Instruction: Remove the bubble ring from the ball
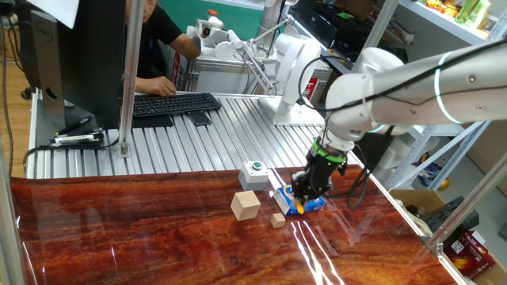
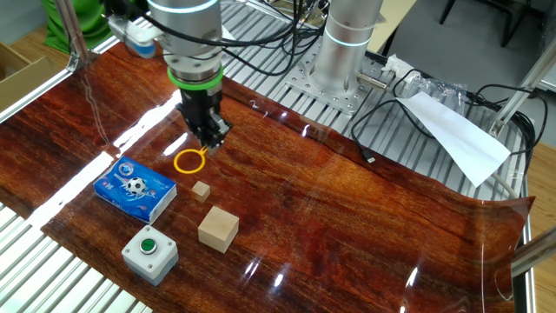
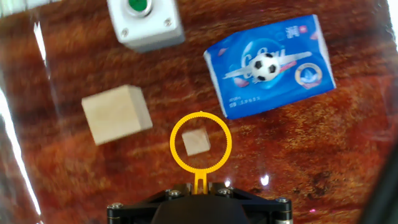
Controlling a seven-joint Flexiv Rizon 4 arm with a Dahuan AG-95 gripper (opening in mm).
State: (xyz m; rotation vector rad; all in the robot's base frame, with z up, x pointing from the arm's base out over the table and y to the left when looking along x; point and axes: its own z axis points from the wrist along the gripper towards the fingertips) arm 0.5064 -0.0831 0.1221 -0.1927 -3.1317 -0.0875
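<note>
My gripper (image 2: 208,139) is shut on the short stem of the yellow-orange bubble ring (image 2: 189,161) and holds it in the air, off the ball. In the hand view the ring (image 3: 200,142) hangs in front of the fingers (image 3: 200,186) and frames the small wooden cube (image 3: 196,142) below it. The ball (image 3: 266,67), white with dark patches, is printed on the flat blue pack (image 3: 297,70) to the upper right, apart from the ring. In the other fixed view the ball (image 2: 134,185) is printed on the pack (image 2: 111,184) left of the ring. In one fixed view the gripper (image 1: 305,188) hides the ball.
A grey box with a green button (image 2: 149,252) stands at the table's near edge. A larger wooden cube (image 2: 218,228) and the small cube (image 2: 201,190) lie by the pack. A keyboard (image 1: 174,103) and a person sit beyond the table.
</note>
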